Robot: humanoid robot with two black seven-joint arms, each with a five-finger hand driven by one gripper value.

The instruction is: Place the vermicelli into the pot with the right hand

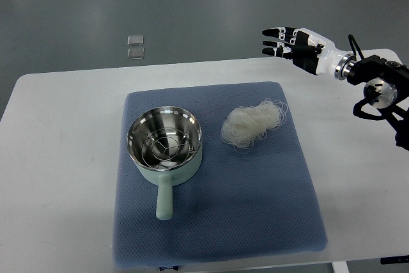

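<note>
One vermicelli (pixel 254 123) bundle on blue mat (pixel 268 209), just right of pot (pixel 164 142), not touching. Pot empty exc. wire rack, handle twd camera. Right hand (pixel 281 39) up over counter (pixel 64 158) far edge, well apart from noodles, fingers extended, holding nothing. Approach step: drop from above, scoop w/ wide finger spread under bundle ctr, loose strands likely trail.

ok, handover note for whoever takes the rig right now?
Right hand: open, holding nothing, up in the air past the table's far right edge. Left arm: out of view.
Vermicelli: loose bundle on the blue mat, just right of the pot, not touched.
Pot: on the mat, handle toward the robot, wire rack inside, no vermicelli.
Done: nothing. Left: reach, grasp, drop into pot.
</note>
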